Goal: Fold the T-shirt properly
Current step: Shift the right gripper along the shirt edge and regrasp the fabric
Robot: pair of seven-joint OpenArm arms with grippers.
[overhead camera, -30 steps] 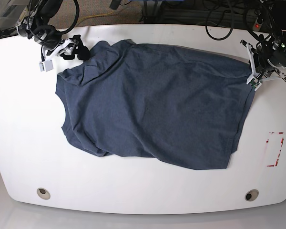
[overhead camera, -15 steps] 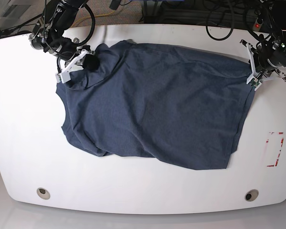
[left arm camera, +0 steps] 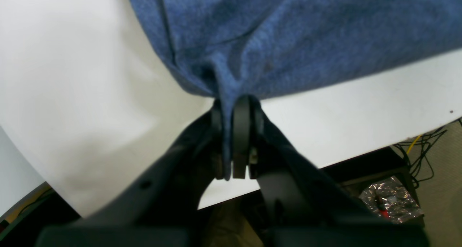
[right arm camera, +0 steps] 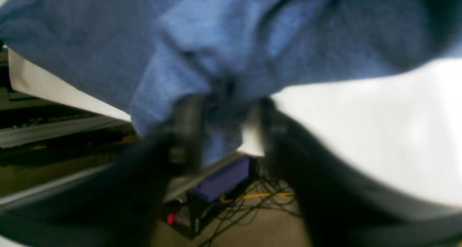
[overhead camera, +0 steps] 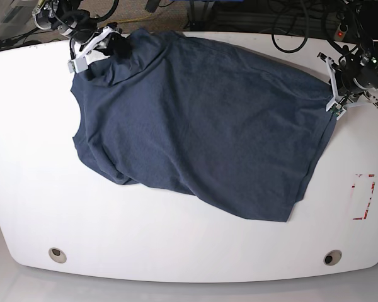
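Navy T-shirt (overhead camera: 201, 126) has slid toward the table's (overhead camera: 189, 251) far edge, the right gripper (overhead camera: 107, 45) grasping its shoulder, the left gripper (left arm camera: 232, 139) clenched on its hem, pulling it flat for folding.

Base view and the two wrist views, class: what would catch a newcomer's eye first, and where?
The dark blue T-shirt sprawls rumpled across most of the white table, reaching its far edge. The left gripper has pinched a fold of its edge tight at the base view's right. At the shirt's far left corner, cloth sits between the right gripper fingers, too blurred to judge the grip.
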